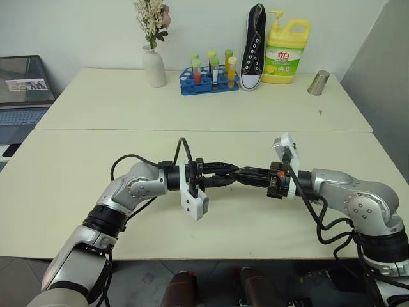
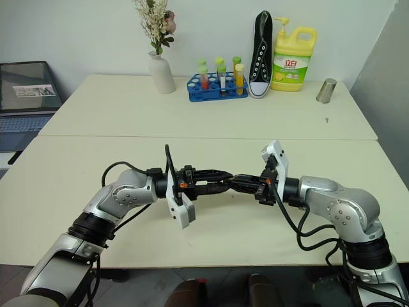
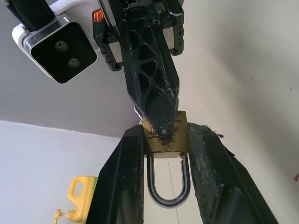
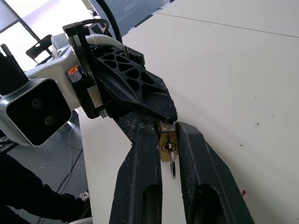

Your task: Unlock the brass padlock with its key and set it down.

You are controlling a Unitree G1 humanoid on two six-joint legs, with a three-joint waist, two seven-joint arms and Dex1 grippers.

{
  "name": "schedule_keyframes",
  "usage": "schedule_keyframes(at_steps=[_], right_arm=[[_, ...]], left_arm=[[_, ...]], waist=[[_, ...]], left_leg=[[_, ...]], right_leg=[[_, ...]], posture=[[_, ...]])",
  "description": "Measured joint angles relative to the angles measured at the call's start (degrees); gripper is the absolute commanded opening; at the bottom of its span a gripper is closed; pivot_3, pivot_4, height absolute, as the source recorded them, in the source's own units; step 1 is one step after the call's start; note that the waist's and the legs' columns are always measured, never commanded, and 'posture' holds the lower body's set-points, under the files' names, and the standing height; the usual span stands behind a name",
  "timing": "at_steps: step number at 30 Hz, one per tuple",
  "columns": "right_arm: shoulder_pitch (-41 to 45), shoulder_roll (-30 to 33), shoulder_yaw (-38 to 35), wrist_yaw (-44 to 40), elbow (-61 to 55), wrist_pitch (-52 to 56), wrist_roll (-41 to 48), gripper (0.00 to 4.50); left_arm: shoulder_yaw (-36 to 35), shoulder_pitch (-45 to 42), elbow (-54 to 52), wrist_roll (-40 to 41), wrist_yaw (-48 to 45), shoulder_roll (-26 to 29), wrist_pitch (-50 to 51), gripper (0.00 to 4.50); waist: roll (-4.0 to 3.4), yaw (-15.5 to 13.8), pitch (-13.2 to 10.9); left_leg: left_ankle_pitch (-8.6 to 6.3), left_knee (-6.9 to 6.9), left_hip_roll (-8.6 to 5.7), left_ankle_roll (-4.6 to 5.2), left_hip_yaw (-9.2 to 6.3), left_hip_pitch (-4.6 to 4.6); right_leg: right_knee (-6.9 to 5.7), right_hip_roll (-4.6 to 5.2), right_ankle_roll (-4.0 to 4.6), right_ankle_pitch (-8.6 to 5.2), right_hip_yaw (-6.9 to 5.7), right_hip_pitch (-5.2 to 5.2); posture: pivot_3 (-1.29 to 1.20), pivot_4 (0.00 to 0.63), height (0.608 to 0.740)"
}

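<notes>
Both grippers meet tip to tip, level above the near table. My left gripper point(image 3: 164, 133) is opening to let go of the brass padlock point(image 3: 180, 142), its golden body still between the two fingers, and the silvery shackle point(image 3: 168, 196) points back toward that wrist. From the other side, my right gripper point(image 4: 168, 130) is shut on the padlock's body, the key point(image 4: 173, 163) a thin silvery piece sticking out of the padlock's point(image 4: 166, 142) keyhole face. In the head views the left gripper point(image 1: 234, 174) and right gripper point(image 1: 243, 174) hide the lock between them.
On the far table stand a white vase with flowers point(image 1: 153, 64), a blue rack of tubes point(image 1: 209, 80), a black shoe point(image 1: 254, 48), a yellow detergent bottle point(image 1: 285, 54) and a metal cup point(image 1: 318, 83). A laptop point(image 1: 22, 96) sits at the left. Bare tabletop point(image 1: 223, 224) lies under the grippers.
</notes>
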State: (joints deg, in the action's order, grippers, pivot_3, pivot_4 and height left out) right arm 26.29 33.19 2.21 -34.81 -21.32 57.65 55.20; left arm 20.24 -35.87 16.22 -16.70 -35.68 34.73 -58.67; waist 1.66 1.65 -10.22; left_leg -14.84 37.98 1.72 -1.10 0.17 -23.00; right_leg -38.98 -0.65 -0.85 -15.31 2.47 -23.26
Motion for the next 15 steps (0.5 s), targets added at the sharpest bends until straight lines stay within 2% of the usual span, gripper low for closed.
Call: schedule_keyframes(at_steps=[4, 8, 14, 15], right_arm=[[0.0, -0.1, 0.0, -0.1, 0.0, 0.2, 0.0, 0.14], [0.1, 0.3, 0.2, -0.6, 0.1, -0.1, -1.6, 0.14], [0.0, 2.6, 1.6, -3.7, 1.1, -4.6, -9.2, 0.14], [-0.1, 2.9, 1.7, -4.3, 1.2, -5.3, -10.1, 0.14]], left_arm=[[0.7, 0.5, -0.3, 4.6, -2.1, 0.0, 1.1, 2.95], [0.5, 1.2, -0.6, 5.3, -2.3, 0.1, 0.8, 4.28], [-0.5, 4.6, -4.4, 9.0, -1.6, 0.3, 1.6, 4.32], [-0.5, 5.2, -5.7, 11.0, -2.1, 0.4, 3.2, 4.14]], waist=[[0.00, 0.0, 0.0], [0.00, 0.0, 0.0], [0.00, 0.0, 0.0], [0.00, 0.0, 0.0]], left_leg=[[0.00, 0.00, 0.00, 0.00, -0.01, 0.00], [0.00, 0.00, -0.01, 0.00, 0.00, 0.00], [0.00, 0.00, 0.01, 0.00, -0.01, 0.00], [0.00, 0.00, 0.01, 0.00, -0.01, 0.01]], right_leg=[[0.00, 0.00, 0.00, 0.00, 0.00, 0.00], [0.00, 0.00, 0.00, 0.00, 0.00, 0.00], [0.00, 0.01, 0.00, 0.00, 0.00, 0.00], [0.00, 0.00, 0.00, 0.00, 0.00, 0.00]], posture=[[0.00, 0.150, 0.740], [0.00, 0.150, 0.740], [0.00, 0.150, 0.740], [0.00, 0.150, 0.740]])
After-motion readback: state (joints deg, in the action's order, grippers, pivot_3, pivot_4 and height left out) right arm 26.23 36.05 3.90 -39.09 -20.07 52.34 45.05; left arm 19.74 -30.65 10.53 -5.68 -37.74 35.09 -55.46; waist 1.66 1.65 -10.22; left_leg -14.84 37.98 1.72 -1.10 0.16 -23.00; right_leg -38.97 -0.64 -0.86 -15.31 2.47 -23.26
